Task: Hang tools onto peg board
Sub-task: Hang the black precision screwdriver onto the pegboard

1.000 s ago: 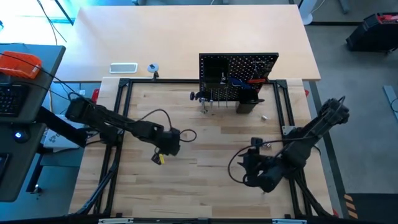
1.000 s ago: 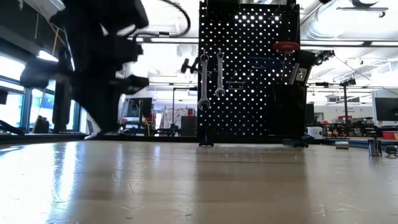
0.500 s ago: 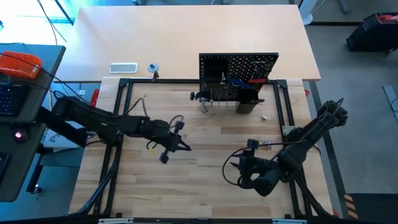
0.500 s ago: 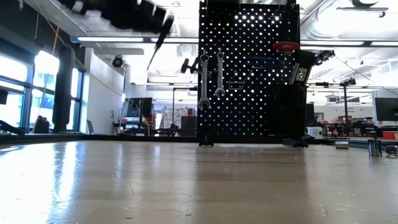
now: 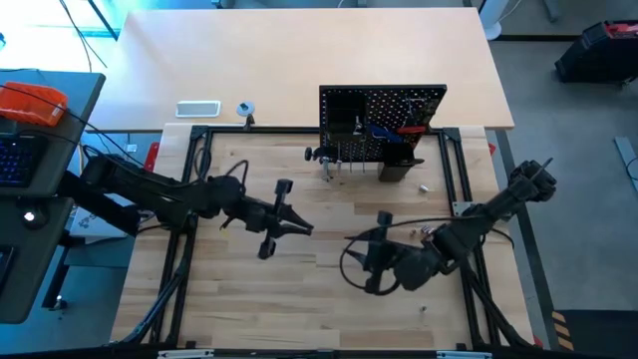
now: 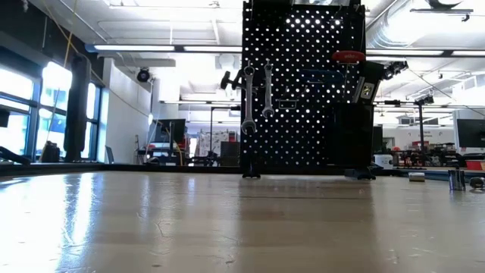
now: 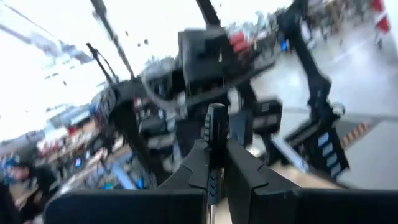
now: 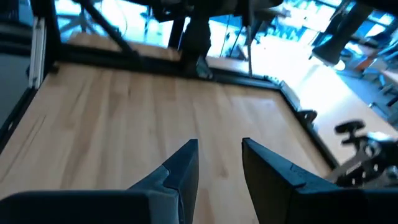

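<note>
Left gripper [image 7: 214, 163] pinches dark tool [image 7: 216, 127].

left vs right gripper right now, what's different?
The left gripper has its jaws shut on a thin dark tool; the right gripper has its jaws apart with nothing between them. In the high view, left is at the table's middle, right nearer the front. Both are off the table.

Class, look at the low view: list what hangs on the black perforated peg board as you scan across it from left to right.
Two silver wrenches hanging side by side → blue-handled tool lying level → red-handled tool, all on the black perforated peg board.
</note>
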Robot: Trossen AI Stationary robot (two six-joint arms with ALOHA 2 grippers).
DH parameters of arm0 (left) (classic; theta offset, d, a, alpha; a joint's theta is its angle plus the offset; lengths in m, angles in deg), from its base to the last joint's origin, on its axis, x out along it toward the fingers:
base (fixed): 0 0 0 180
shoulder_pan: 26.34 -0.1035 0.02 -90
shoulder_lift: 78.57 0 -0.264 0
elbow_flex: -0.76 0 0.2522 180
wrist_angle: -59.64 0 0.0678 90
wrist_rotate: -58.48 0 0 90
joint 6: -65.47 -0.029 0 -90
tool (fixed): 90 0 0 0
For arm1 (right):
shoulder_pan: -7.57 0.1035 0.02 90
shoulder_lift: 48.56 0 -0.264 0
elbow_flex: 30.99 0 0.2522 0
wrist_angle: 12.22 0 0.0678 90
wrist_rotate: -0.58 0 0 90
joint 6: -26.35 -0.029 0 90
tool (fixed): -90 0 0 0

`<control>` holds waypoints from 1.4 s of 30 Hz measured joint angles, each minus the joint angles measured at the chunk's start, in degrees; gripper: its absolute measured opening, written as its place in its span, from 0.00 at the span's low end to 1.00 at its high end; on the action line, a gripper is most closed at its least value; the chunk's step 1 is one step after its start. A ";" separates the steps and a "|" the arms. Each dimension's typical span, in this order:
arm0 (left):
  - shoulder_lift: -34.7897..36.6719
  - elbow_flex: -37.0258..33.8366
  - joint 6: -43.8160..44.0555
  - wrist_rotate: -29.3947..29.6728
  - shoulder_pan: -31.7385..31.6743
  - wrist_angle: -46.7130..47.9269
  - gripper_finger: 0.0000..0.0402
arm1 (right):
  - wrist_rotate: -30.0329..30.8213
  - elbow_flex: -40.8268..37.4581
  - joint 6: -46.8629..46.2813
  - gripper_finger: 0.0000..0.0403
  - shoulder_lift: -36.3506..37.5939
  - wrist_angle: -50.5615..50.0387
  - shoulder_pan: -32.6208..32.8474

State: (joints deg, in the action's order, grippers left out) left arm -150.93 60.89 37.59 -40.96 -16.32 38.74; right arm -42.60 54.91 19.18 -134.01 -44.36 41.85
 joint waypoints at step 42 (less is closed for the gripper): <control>-0.54 0.00 4.72 -5.21 -0.26 -3.71 0.03 | -23.36 0.00 20.75 0.29 -4.35 26.83 -14.25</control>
State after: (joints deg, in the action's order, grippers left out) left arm -151.47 60.89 42.31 -46.17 -16.58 35.03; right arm -65.96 54.91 39.93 -138.36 -17.53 27.60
